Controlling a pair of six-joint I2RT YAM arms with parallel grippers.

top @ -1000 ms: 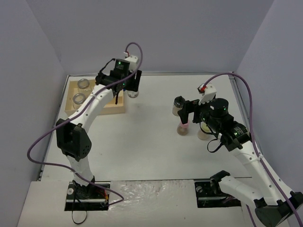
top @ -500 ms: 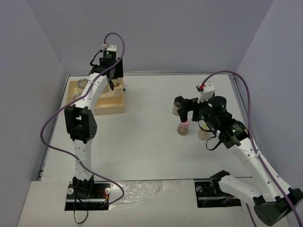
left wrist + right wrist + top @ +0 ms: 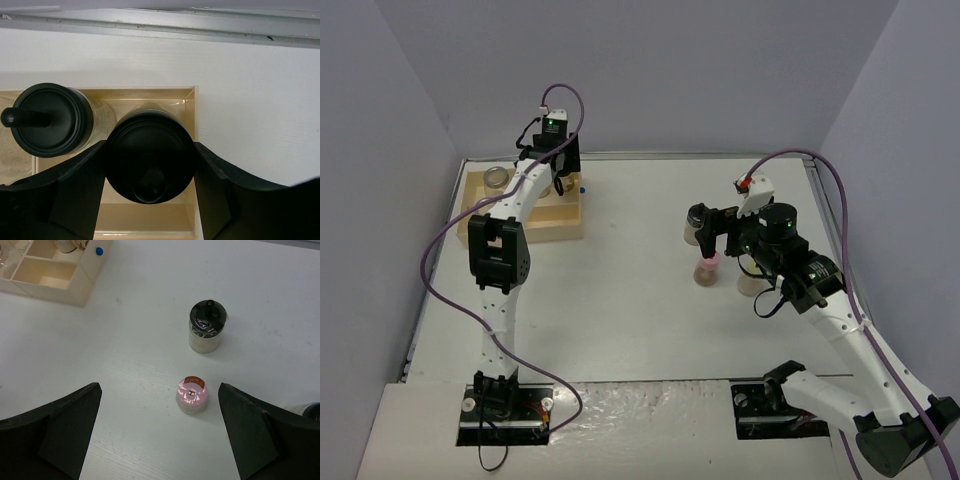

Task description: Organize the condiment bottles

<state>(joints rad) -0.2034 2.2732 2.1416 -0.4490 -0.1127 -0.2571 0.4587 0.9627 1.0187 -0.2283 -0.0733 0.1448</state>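
My left gripper is shut on a black-capped jar and holds it at the back right compartment of the wooden tray; I cannot tell whether it rests on the floor. A second black-capped jar stands in the same compartment, to its left. My right gripper is open and empty, above a pink-capped jar. A third black-capped jar stands just beyond it. Another jar is mostly hidden under the right arm.
A clear-topped jar sits in the tray's back left corner. The tray's wall runs close to my left gripper's right finger. The tray's corner with a blue dot shows at the top left of the right wrist view. Grey walls enclose the table.
My left gripper carried the black-capped jar left from beside the tray's right edge to its back right compartment. The right gripper has barely moved.
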